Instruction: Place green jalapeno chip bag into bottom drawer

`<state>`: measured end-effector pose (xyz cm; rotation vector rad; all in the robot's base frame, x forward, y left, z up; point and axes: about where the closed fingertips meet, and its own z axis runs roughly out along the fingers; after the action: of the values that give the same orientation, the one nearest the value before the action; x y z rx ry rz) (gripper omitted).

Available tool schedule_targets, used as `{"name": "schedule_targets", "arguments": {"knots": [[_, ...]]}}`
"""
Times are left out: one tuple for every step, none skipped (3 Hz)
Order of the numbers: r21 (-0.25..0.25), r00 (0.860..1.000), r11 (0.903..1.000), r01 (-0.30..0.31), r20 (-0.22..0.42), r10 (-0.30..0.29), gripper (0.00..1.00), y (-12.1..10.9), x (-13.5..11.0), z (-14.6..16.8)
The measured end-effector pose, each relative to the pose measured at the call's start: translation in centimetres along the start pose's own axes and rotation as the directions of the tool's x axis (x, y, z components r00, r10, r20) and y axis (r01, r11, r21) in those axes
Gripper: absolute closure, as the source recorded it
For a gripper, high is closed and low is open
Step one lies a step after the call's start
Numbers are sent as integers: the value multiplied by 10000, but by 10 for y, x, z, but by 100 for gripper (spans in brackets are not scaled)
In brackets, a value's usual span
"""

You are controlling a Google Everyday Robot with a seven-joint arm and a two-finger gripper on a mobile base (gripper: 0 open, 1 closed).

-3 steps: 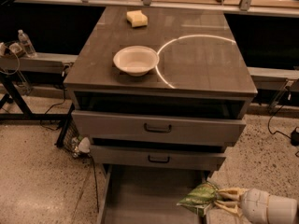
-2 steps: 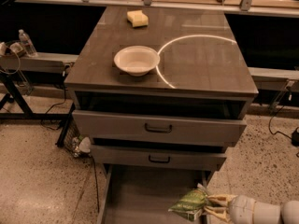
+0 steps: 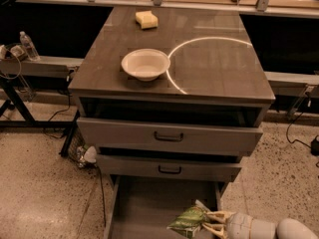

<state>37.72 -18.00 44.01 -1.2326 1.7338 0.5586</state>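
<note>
Gripper (image 3: pixel 206 222) at the bottom right of the frame, fingers pinched on the bag (image 3: pixel 187 222), reaching in from the right. The bag hangs over the right side of the open bottom drawer (image 3: pixel 144 208), near its right wall; whether it touches the floor, I cannot tell. The risk: let go here and the light foil could catch on that wall, drape over it or slide out. It could also cling to a finger on release.

- Below the table's (image 3: pixel 214 68) front edge, the bottom drawer (image 3: pixel 144 208) stands pulled out, its left floor bare.
- The gripper (image 3: pixel 206 221), gripping the green jalapeno chip bag (image 3: pixel 187 220), fills the drawer's right side.
- The middle drawer front (image 3: pixel 169 169) overhangs the drawer's rear.
</note>
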Motion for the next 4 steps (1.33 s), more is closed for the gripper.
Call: {"name": "schedule_targets", "arguments": {"knots": [[14,9996,9999,-114,256,114,100,7,20,33],[166,9984,9996,-208,538,198,100,9,40,70],[238,9965,9996,-166,825,146,85,6,49,106],[225,9953,9996,-163,954,141,62,4,54,131]]}}
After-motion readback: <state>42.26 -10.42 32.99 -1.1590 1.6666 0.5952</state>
